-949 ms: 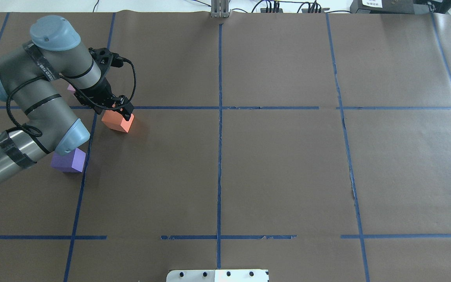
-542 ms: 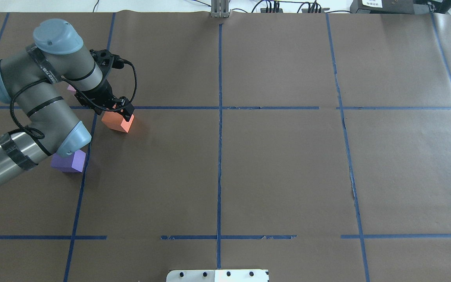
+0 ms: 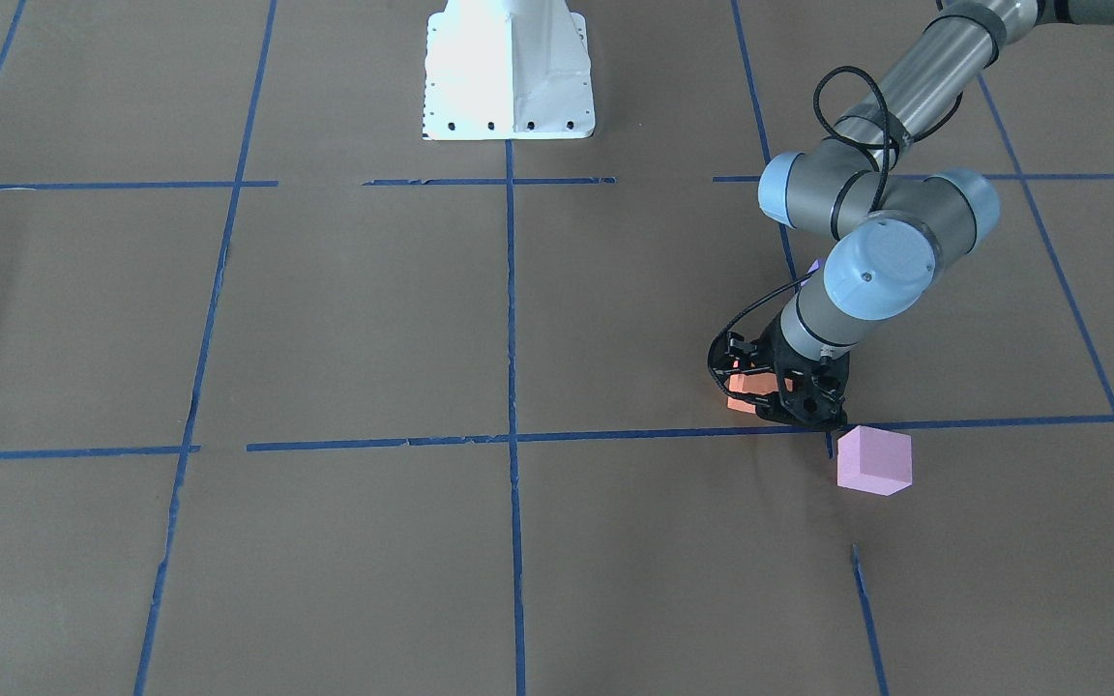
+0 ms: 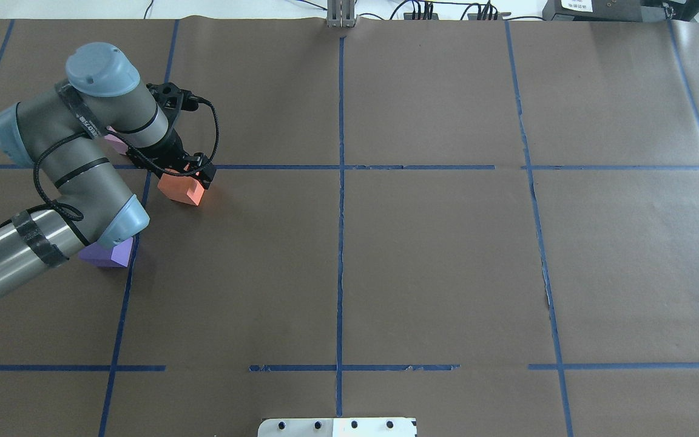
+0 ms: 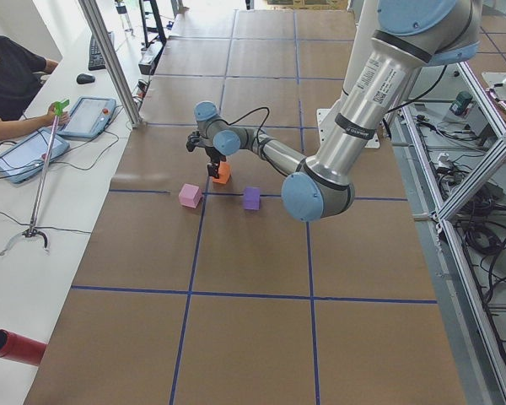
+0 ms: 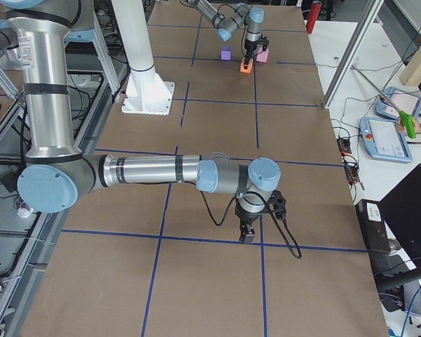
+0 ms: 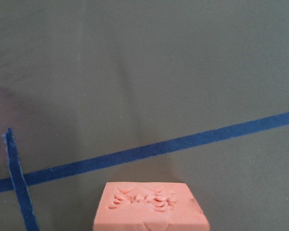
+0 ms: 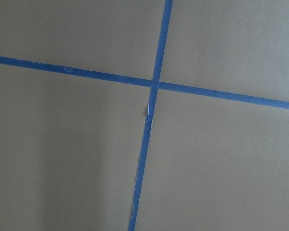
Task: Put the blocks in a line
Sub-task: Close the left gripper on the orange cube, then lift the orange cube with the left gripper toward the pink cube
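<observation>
At the left end of the bench [image 4: 446,255], just on the robot's side of a crosswise blue tape line [image 4: 264,167], the left end effector [image 4: 193,175] stands over the orange speckled foam cube [image 4: 181,190]. Its jaws reach down on either side of the cube's top. The left wrist view shows the cube's dimpled top face centred at its bottom edge but shows no fingers. I cannot tell whether the jaws clamp the cube or only stand about it.

The coming move turns on how far this cube sits off the line of the other two. The pale pink foam cube [image 3: 873,459] lies beyond the crosswise tape, farther from the robot. The blue-violet foam cube [image 5: 251,198] lies nearer the robot, partly under the arm's elbow in the overhead view. A line through these two runs away from the robot, along the lengthwise tape and just to the robot's left of it. The orange cube is about level with the gap between them but across that tape, toward the bench's middle. I judge it must travel toward the robot's left to fall in line. As a cube it has no long axis to mind.

The right end effector [image 6: 248,233] hangs low over bare paper at the opposite end, well apart from all three cubes. Only a side view shows it, so I cannot tell how its jaws stand. The left arm is plainly the nearer.
</observation>
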